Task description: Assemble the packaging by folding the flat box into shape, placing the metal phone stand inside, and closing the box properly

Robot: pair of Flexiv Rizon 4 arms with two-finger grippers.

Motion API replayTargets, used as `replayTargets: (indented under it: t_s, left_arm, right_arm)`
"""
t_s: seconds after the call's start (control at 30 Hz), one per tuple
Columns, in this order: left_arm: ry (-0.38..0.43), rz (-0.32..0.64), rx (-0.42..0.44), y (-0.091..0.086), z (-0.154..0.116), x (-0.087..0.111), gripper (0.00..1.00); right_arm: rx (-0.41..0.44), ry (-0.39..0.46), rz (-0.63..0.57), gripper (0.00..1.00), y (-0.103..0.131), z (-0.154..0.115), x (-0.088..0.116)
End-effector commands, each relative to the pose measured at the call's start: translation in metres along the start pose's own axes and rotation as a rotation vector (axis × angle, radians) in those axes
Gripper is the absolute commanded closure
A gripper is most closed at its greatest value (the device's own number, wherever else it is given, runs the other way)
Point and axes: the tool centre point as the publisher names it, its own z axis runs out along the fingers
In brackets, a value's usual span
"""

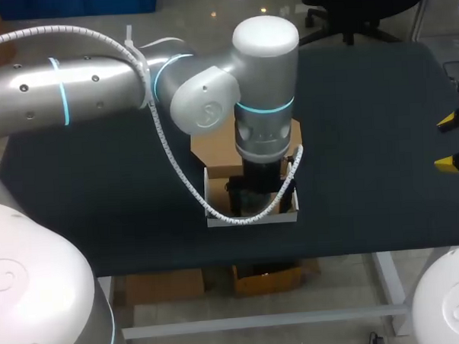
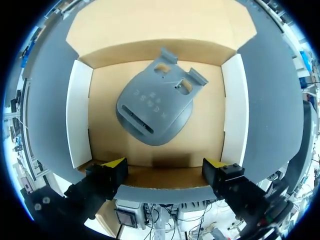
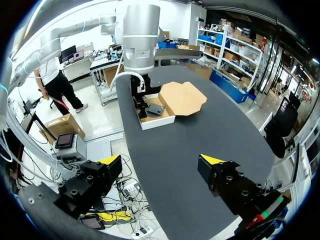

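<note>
The cardboard box [image 2: 81, 115], folded up with white side walls, stands open near the table's front edge [image 1: 250, 217]. Its brown lid flap [image 2: 160, 25] lies flat behind it. Inside, flat on the brown floor, lies the grey metal phone stand [image 2: 155, 107]. My left gripper [image 2: 165, 165] hangs open just above the box's near wall, holding nothing, with the stand ahead of its fingers. In the head view my left arm [image 1: 264, 87] covers most of the box. My right gripper [image 1: 451, 141] stands open and empty at the table's right edge, far from the box [image 3: 155, 117].
The black tabletop [image 1: 367, 181] stretches wide between the box and my right gripper [image 3: 161, 160]. A white coiled cable [image 1: 176, 170] droops from my left arm down in front of the box. My left arm's wrist [image 3: 137, 45] towers over the box.
</note>
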Motion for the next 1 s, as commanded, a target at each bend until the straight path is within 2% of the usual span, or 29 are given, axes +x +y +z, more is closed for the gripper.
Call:
replayTargets:
  t_s: [0.03,1.0]
  left_arm:
    - [-0.009,-0.005,0.000,0.002,0.001,0.003,0.00]
    - [0.002,-0.022,-0.023,0.019,0.002,-0.001,0.00]
  right_arm:
    - [-0.002,0.000,-0.001,0.00,0.000,-0.001,0.001]
    - [-0.002,0.000,-0.001,0.00,0.000,-0.001,0.001]
